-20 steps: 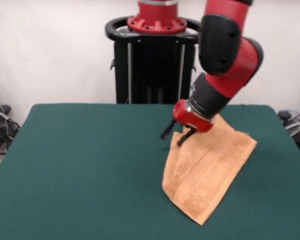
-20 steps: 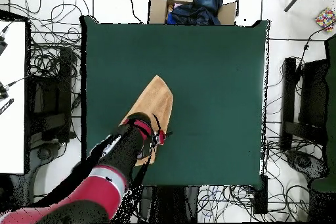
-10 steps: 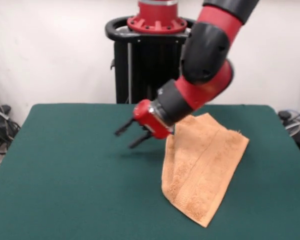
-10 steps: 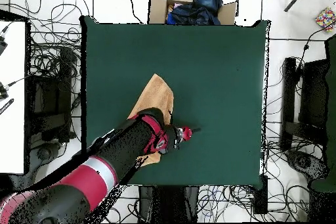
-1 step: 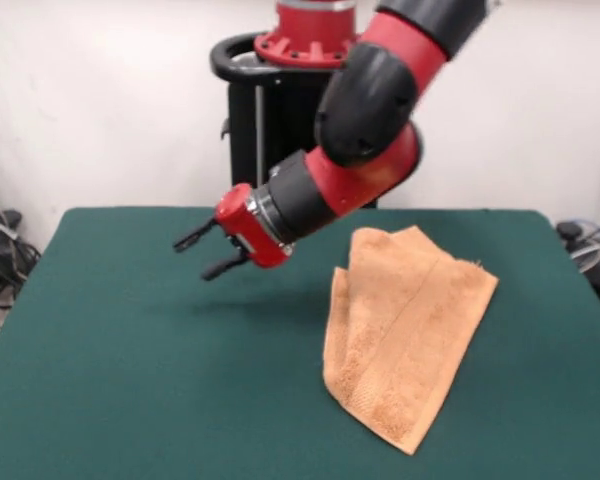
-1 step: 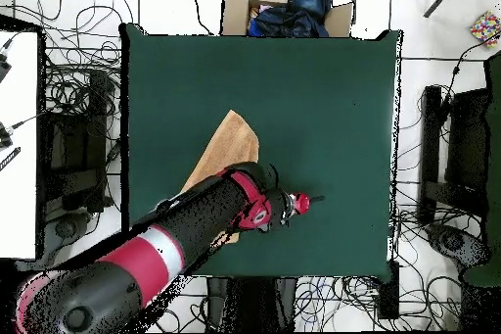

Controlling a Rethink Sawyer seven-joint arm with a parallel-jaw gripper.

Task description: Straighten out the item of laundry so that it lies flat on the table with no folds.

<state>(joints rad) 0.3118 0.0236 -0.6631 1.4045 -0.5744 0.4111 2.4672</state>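
— Beside the gripper [image 5: 208, 250], off toward its wrist end in the front view, what lies on the table [image 5: 130, 380]?

— The towel [image 5: 405, 335]. It sits well apart from the jaws, which point away from it and hang in the air with their two black fingers [image 5: 192, 237] spread and nothing between them. The cloth is doubled over itself, with one layer's edge showing on top, so it is not flat yet.

— So which step is this, by your reckoning?

— Between grasps, I'd judge. The next move calls for turning back to the towel, picking a free corner or edge of the upper layer, and drawing it outward to undo the fold.

— And from overhead?

— The gripper [image 6: 296, 203] hovers over bare green table [image 6: 323, 85], and the towel [image 6: 230, 144] lies behind the jaws, partly under the arm. Only its pointed far end and a small bit on the other side of the arm show.

— Any containers?

— One cardboard box [image 6: 284, 9] off the table, well beyond the jaws, holding dark blue cloth. Nothing on the table holds anything.
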